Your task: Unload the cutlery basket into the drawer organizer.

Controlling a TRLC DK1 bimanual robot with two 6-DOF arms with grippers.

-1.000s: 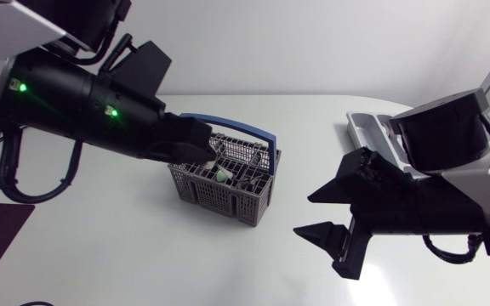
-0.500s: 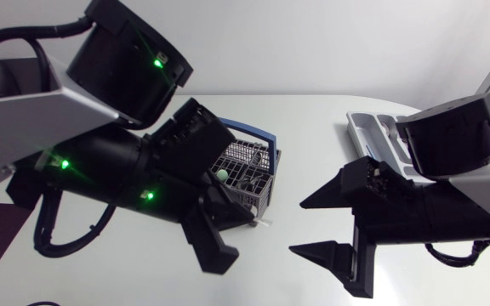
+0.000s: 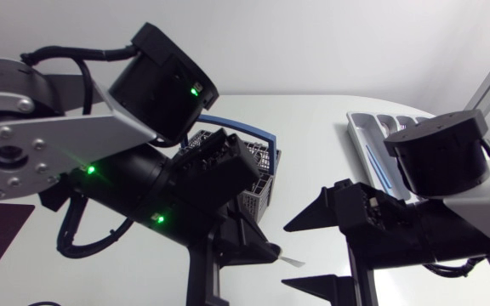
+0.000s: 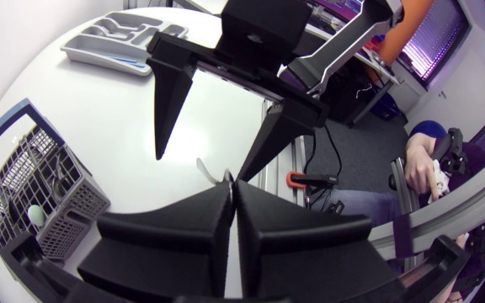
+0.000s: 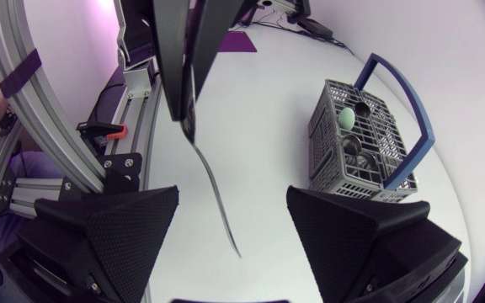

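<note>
Head view: the left arm [image 3: 126, 183], which a second ago was reaching down into the cutlery basket [image 3: 260, 189], has lifted out and swung across the table toward the right arm [image 3: 449, 170]. The right arm has edged in to meet it. One piece has therefore left the basket, and this looks like the approach to a hand-over, since the right arm sits nearer the drawer organizer [image 3: 360, 127].

The left gripper [image 4: 232, 189] is clenched, pinching the top of a slim silver piece of cutlery [image 5: 213, 189]. The piece hangs down from it over the table, well clear of the basket. The right gripper [image 5: 232, 202] is spread wide, its two fingers on either side of the dangling piece and not touching it. Nothing has been transferred yet.

The basket stands on the table with its blue handle [image 5: 402, 101] raised. It is far from unloaded: several dark utensils stand in its compartments, too crowded to name. A small pale green round thing [image 5: 346, 116] sits in one compartment near the handle.

The organizer lies at the table's far right, well apart from the basket. One slot shows a thin blue item [image 4: 131, 61], and what the other slots hold cannot be made out.
</note>
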